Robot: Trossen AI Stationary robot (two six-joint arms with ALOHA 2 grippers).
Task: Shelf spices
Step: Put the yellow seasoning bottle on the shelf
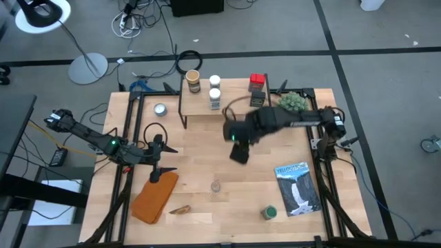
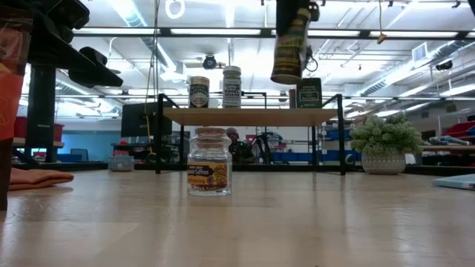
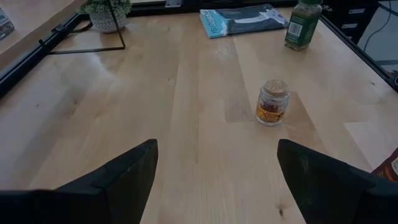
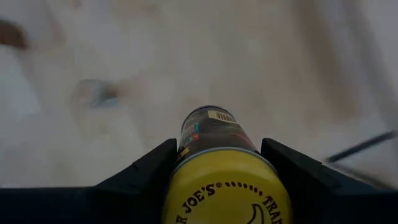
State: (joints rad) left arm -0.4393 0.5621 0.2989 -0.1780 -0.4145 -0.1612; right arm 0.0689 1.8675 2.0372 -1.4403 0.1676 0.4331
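Observation:
My right gripper (image 1: 238, 138) is over the table's middle, near the shelf's (image 1: 207, 103) near edge, shut on a dark jar with a yellow lid (image 4: 221, 186). In the low view the jar (image 2: 291, 37) hangs high above the table. On the shelf's wooden top (image 2: 252, 116) stand a tan-topped jar (image 1: 193, 81), two white-topped jars (image 1: 215, 89), a red tin (image 1: 257, 80) and a dark tin (image 2: 309, 93). A small cork-topped jar (image 2: 209, 162) stands on the table. A green-topped jar (image 1: 269, 211) stands near the near edge. My left gripper (image 1: 162, 158) waits open at the table's left. My right gripper pinches the jar between its two fingers (image 4: 155, 165), one on each side, at the lid end (image 4: 214, 163). The fingers come from above, pointing down. The jar is lifted clear of the table and hangs below them, slightly tilted, its body (image 4: 211, 127) pointing toward the table.
A plant ball in a pot (image 1: 292, 102) stands beside the shelf's right end. A flat silver tin (image 1: 160, 109) lies left of the shelf. An orange cloth (image 1: 155, 196) lies near my left gripper, and a book (image 1: 298, 187) lies at the near right.

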